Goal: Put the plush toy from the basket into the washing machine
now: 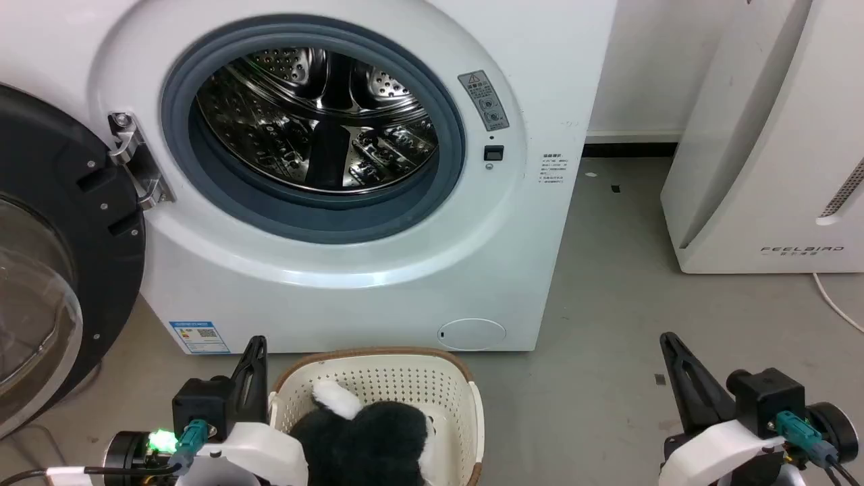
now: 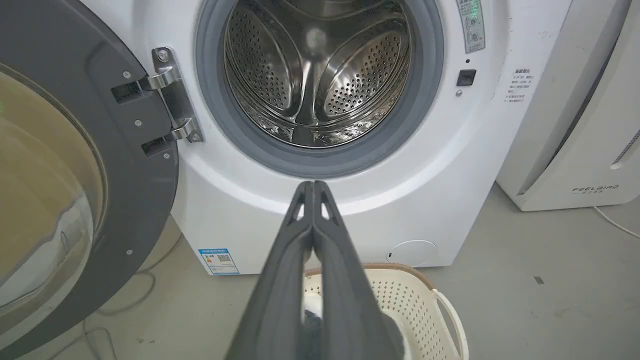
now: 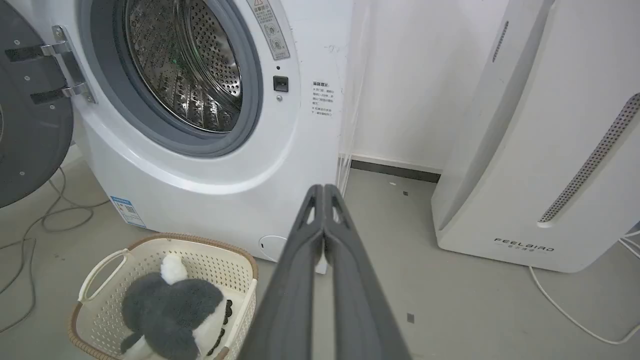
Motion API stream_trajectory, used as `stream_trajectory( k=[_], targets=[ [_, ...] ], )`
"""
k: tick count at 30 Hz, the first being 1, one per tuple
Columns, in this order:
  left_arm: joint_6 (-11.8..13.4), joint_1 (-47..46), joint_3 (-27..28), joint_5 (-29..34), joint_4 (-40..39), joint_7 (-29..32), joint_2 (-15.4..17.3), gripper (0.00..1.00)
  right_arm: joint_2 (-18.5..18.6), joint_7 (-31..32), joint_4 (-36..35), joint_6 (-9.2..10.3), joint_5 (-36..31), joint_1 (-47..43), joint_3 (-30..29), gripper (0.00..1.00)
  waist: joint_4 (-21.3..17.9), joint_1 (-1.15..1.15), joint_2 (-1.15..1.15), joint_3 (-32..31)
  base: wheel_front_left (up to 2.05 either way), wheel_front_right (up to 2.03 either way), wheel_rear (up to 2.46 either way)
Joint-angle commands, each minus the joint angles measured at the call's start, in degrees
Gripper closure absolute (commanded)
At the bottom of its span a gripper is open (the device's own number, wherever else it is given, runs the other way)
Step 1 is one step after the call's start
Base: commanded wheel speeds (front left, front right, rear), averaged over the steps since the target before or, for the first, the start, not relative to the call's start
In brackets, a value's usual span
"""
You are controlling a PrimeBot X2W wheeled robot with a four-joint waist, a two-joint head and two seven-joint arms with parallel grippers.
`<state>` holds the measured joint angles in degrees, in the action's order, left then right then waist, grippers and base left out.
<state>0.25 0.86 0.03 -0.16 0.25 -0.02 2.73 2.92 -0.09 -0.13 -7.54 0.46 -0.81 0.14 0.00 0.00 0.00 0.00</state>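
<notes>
**Start of reach.** We show the left gripper, its two dark fingers pressed together and holding nothing, just beside the left wall of the basket. The right gripper, likewise closed and empty, stands well apart to the right above the floor. The plush toy lies inside the basket, its long axis along the basket's length, with the white ear tuft at the end nearer the washing machine. We judge the left arm the nearer. The toy lies to its right and below; the open drum lies beyond and above, with the door swung left.
</notes>
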Motion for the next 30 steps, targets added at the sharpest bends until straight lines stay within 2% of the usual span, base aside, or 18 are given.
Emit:
stream_trajectory(
  k=[1,25,26,30],
  targets=[
    [-0.25,-0.86,-0.03,0.16,-0.25,0.02,0.15,1.0,-0.04,0.09,0.13,0.05,-0.46,0.81,-0.14,1.0,0.0,0.0,0.0,0.0,0.0,0.0,0.0],
    [-0.25,-0.86,-0.03,0.16,-0.25,0.02,0.15,1.0,-0.04,0.09,0.13,0.05,-0.46,0.81,-0.14,1.0,0.0,0.0,0.0,0.0,0.0,0.0,0.0],
    [0.01,0.02,0.01,0.0,0.01,0.0,-0.01,0.0,0.0,0.0,-0.01,0.0,0.01,-0.02,0.02,0.0,0.0,0.0,0.0,0.0,0.0,0.0,0.0],
    [0.28,0.01,-0.06,-0.16,0.12,-0.28,-0.01,0.0,0.0,-0.28,-0.06,0.0,0.45,-0.08,-0.07,0.0,-0.01,0.0,0.0,0.04,0.0,0.0,0.0]
  ],
)
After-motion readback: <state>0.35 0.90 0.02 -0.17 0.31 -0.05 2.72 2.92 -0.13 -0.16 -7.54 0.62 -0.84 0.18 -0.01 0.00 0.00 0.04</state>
